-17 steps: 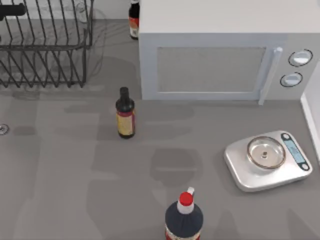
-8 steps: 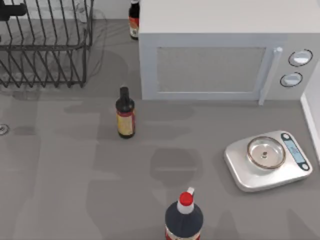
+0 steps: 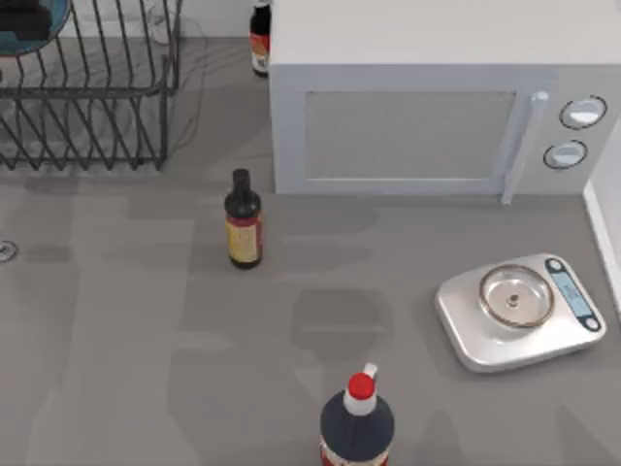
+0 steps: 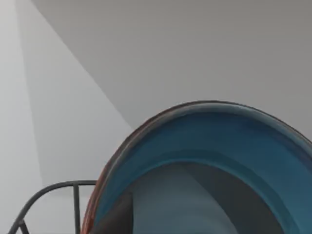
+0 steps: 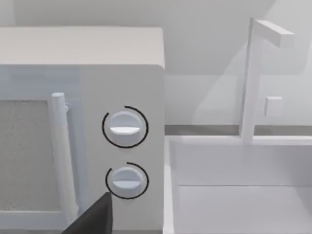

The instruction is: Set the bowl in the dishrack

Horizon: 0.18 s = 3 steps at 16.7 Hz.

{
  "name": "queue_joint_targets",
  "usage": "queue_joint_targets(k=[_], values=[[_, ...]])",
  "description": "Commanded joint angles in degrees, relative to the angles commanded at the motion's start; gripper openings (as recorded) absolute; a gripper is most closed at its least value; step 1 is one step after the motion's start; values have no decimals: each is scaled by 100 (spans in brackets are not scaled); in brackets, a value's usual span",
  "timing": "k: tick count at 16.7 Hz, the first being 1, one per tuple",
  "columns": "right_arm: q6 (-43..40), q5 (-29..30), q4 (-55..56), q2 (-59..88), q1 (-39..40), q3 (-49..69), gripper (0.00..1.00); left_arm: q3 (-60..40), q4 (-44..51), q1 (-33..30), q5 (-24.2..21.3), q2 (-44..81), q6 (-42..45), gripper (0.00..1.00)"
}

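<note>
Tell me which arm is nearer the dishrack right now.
Left. The left gripper is over the dishrack at the top view's far left corner with the bowl; the right arm faces the microwave.

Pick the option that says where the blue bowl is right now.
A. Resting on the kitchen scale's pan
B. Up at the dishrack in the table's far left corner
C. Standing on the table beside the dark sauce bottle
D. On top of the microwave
B: in the top view the bowl shows at the far left corner, over the wire tines of the dishrack.
</note>
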<state>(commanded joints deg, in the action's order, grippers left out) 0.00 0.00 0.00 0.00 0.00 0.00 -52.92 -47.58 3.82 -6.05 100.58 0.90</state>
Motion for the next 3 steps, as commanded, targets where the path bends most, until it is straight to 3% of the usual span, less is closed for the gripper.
queue_joint_targets(k=[3], values=[[0,0,0,0,0,0,100,0,0,0,0,0,0,100]])
